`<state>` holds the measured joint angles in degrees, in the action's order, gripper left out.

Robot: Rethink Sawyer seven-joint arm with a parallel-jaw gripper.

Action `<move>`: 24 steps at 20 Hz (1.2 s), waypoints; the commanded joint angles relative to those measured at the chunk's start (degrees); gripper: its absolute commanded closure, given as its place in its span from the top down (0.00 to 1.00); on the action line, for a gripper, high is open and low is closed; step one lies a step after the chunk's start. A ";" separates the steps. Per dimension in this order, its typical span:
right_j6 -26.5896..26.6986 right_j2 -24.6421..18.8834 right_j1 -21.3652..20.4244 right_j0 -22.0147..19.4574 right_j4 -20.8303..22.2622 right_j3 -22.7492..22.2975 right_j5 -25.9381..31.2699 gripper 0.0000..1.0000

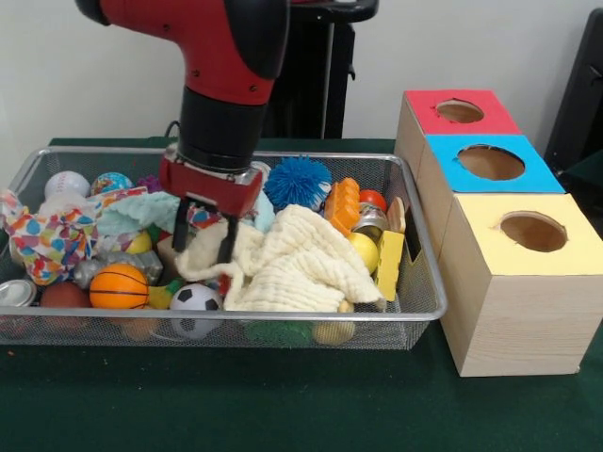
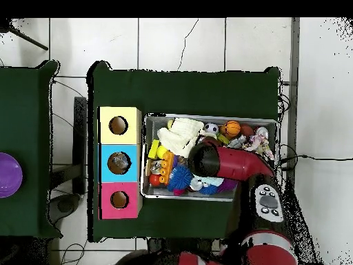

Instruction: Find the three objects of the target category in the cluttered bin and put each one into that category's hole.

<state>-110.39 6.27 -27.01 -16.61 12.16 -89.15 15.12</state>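
The wire mesh bin (image 1: 226, 318) is full of toys; it also shows in the overhead view (image 2: 207, 117). My gripper (image 1: 203, 243) hangs low in the bin's middle, with its black fingers (image 1: 179, 235) apart over the left edge of a cream cloth (image 1: 301, 268). It holds nothing that I can see. A pale, soft mint-blue cloth lies just left of the gripper. A greyish, glossy, wrinkled item (image 1: 99, 270) lies further left, beside an orange basketball (image 1: 119, 286). In the overhead view the red arm (image 2: 220, 162) hides the gripper.
Three wooden boxes with round holes stand right of the bin: red top (image 1: 459, 111), blue top (image 1: 490, 162), yellow top (image 1: 532, 231). The bin also holds a blue spiky ball (image 1: 298, 181), a soccer ball (image 1: 195, 299), a metal can (image 1: 17, 293) and a patterned cloth (image 1: 47, 240).
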 commanded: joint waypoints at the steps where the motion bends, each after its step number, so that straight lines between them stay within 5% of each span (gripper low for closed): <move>1: -4.00 -1.68 -2.66 1.86 -1.85 -3.83 13.14 1.00; 7: -5.66 -2.39 -2.11 2.22 -3.10 -3.66 15.79 1.00; 12: -4.82 -7.58 6.19 -1.63 -4.15 -1.97 9.44 1.00; 16: -4.46 -12.50 8.43 -4.50 -5.24 -3.41 4.07 1.00; 23: -6.10 -12.55 10.57 -4.46 -2.27 -1.96 -5.50 1.00; 24: -6.27 -11.51 10.67 -3.60 -2.20 -1.59 -5.96 0.00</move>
<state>-110.39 0.15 -22.26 -20.64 9.41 -89.49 12.50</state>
